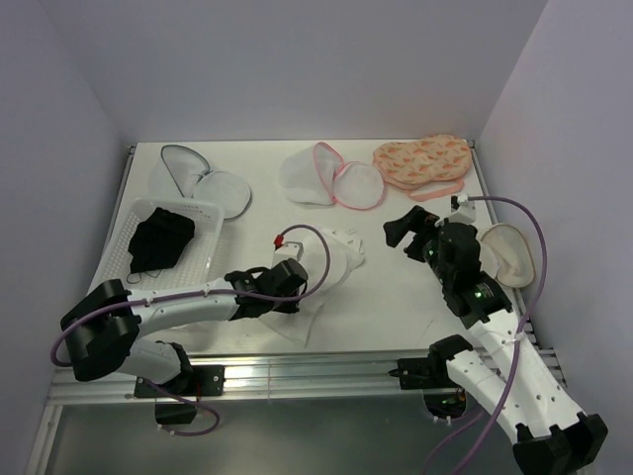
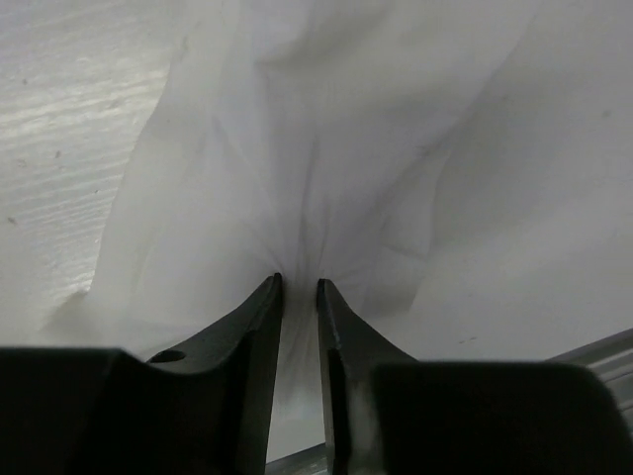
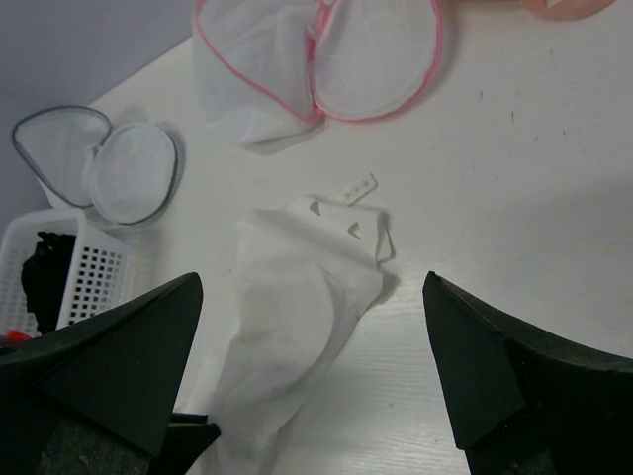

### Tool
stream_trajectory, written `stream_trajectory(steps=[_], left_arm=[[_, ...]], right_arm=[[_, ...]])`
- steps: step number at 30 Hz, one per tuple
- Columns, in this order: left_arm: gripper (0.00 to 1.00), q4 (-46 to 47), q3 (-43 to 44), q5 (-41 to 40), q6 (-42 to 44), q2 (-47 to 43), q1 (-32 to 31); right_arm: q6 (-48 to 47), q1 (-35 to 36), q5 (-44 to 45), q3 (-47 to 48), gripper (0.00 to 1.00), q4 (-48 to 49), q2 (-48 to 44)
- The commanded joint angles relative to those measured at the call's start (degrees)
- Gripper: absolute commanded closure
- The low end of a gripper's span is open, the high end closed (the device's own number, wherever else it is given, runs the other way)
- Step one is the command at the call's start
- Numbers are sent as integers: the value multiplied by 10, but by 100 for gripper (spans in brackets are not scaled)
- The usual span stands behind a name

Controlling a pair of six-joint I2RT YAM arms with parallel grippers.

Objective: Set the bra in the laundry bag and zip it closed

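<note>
One bra (image 1: 161,240) — black, crumpled; two laundry bags (image 1: 333,178) — white mesh, one pink-edged, one grey-edged, open; two other pouches (image 1: 203,178). Left gripper (image 2: 299,284) slightly parted around cloth (image 2: 326,119), right gripper (image 3: 312,297) wide apart.

White cloth (image 1: 331,259) mid-table, bare table (image 1: 396,297) beside it

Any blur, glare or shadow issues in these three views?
Top external: sharp, evenly lit, shadows soft. Left wrist: left end effector near-black, little detail; white cloth shaded in its folds. Right wrist: right end effector blurred, laundry bags sharp.
</note>
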Motion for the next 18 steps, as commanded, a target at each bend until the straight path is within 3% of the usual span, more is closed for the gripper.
stream_trajectory(steps=[1, 7, 14, 18], left_arm=[[71, 73, 48, 9, -12, 15, -5], [49, 62, 80, 7, -12, 38, -14], [44, 43, 64, -13, -50, -8, -16], [43, 19, 77, -53, -74, 11, -16]], right_arm=[[-13, -3, -5, -22, 0, 43, 24], [-38, -2, -11, -49, 0, 109, 100], [-94, 0, -48, -29, 1, 217, 222], [-100, 2, -82, -7, 3, 263, 304]])
